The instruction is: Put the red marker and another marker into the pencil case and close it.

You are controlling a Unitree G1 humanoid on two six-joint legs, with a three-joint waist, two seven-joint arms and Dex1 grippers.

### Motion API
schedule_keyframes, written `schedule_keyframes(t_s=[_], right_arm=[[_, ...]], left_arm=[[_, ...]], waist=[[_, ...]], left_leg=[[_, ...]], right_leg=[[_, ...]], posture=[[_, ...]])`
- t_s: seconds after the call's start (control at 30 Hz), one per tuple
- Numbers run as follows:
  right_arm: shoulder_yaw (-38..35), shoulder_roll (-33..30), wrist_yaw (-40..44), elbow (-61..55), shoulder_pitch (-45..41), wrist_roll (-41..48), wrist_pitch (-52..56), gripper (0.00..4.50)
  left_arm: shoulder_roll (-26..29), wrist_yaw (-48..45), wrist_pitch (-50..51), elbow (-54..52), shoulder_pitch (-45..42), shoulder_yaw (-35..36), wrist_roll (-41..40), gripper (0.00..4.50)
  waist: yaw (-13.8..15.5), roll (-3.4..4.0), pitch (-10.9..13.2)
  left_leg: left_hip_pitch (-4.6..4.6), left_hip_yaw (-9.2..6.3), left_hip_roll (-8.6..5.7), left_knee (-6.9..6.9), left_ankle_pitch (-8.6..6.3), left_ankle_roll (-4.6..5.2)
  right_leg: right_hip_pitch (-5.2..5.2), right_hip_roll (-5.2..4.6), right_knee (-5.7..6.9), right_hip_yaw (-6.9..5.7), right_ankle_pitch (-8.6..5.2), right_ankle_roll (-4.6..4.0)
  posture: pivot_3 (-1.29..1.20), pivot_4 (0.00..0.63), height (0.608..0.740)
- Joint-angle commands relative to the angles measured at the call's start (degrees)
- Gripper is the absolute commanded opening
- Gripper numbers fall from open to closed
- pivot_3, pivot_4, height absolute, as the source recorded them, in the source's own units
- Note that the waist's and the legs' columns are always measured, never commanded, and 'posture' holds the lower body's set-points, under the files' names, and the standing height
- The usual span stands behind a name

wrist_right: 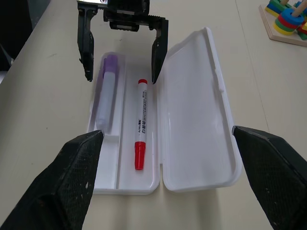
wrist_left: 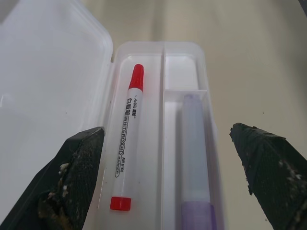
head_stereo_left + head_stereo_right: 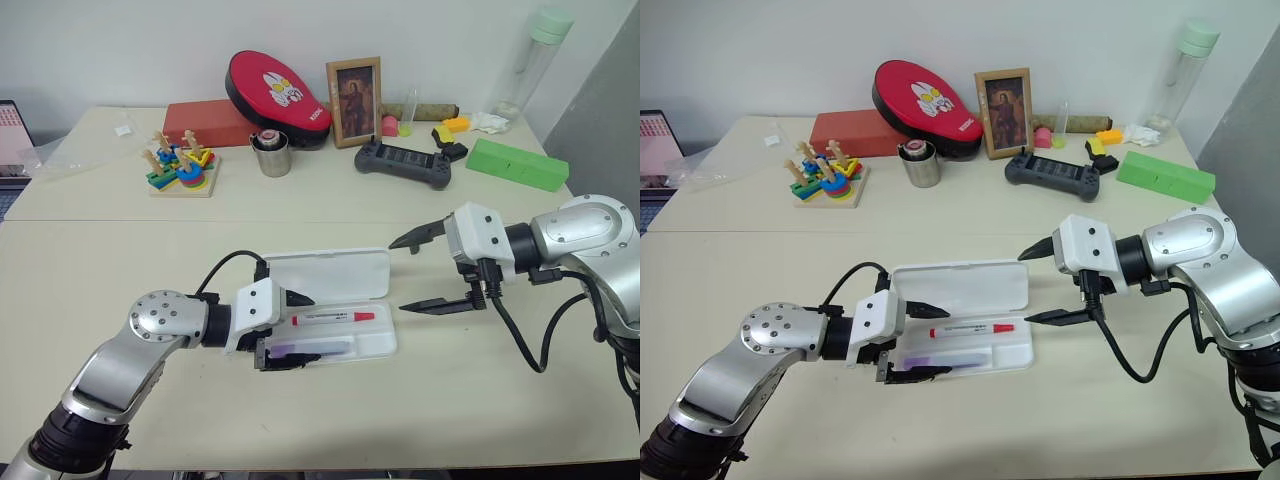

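1. The left gripper (image 3: pixel 297 331) is spread wide and holds nothing; its black fingers straddle the near end of the flat white plastic pencil case (image 3: pixel 375 345).
2. The right gripper (image 3: pixel 418 272) is likewise wide and empty, held above the case's far end.
3. The slim white-barrelled red marker (image 1: pixel 140 123) and the chunky lilac highlighter (image 1: pixel 106 98) are seen lying in separate tray compartments.
4. The lid (image 1: pixel 196 110) lies open on the cream bench (image 3: pixel 300 420).
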Motion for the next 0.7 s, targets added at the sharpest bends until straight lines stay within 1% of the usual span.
schedule_keyframes(t_s=[0.03, 0.17, 0.33, 0.47, 0.5, 0.6, 0.7], right_arm=[[-1.13, -0.12, -0.14, -0.30, -1.30, -0.16, -0.51, 4.50], [-1.12, -0.02, -0.25, -0.27, -1.28, -0.25, -0.35, 4.50], [-1.32, -0.48, -0.18, -0.16, -0.75, -0.63, -0.50, 4.50], [-1.37, -0.94, -0.03, 0.66, -0.63, -1.30, -0.91, 4.50], [-1.38, -0.96, -0.01, 0.79, -0.65, -1.40, -0.96, 4.50], [-1.50, -1.28, 0.21, 1.58, -0.62, -2.11, -1.57, 4.50], [-1.44, -1.32, 0.41, 2.81, -0.82, -3.00, -2.39, 4.50]], left_arm=[[-0.11, 0.47, -2.09, -1.92, 0.09, 0.07, 0.73, 4.45], [-0.54, 0.96, -1.95, -2.95, 0.41, 0.09, 0.30, 4.45], [0.24, 1.89, 5.37, -5.90, -0.81, 4.26, -6.38, 4.45], [3.68, 2.19, 16.68, -9.01, -4.81, 12.01, -18.03, 4.45], [4.37, 2.23, 18.11, -9.31, -5.40, 13.01, -19.53, 4.45], [9.09, 0.80, 22.44, -9.97, -8.68, 18.26, -25.49, 4.45], [11.54, 1.41, 24.83, -9.56, -12.36, 20.73, -29.20, 4.45]], waist=[[0.00, 0.00, 0.00], [0.00, 0.00, 0.00], [0.00, 0.00, 0.00], [-0.01, 0.00, 0.00], [-0.02, 0.00, 0.00], [-0.07, 0.00, 0.00], [-0.06, 0.00, 0.00]], left_leg=[[0.00, 0.00, 0.00, 0.00, 0.00, 0.00], [0.00, 0.00, 0.00, 0.00, 0.00, 0.00], [0.00, 0.00, 0.00, 0.00, 0.00, 0.00], [0.00, -0.03, 0.00, 0.02, 0.00, 0.00], [0.00, -0.03, 0.00, 0.02, 0.00, 0.00], [0.01, -0.04, 0.00, 0.02, 0.00, 0.00], [0.01, -0.03, 0.00, 0.01, 0.00, 0.00]], right_leg=[[0.00, 0.00, 0.00, 0.00, 0.00, 0.00], [0.00, 0.00, 0.00, 0.00, 0.00, 0.00], [0.00, 0.00, 0.00, 0.00, 0.00, 0.00], [0.00, 0.00, 0.03, -0.02, 0.00, 0.00], [0.01, 0.00, 0.03, -0.03, 0.00, 0.00], [0.02, 0.00, 0.01, -0.02, 0.00, 0.00], [0.02, 0.00, 0.01, -0.02, 0.00, 0.00]], posture=[[0.00, 0.150, 0.740], [0.00, 0.150, 0.740], [0.00, 0.150, 0.740], [0.00, 0.150, 0.740], [0.00, 0.150, 0.740], [0.00, 0.150, 0.740], [0.00, 0.150, 0.740]])
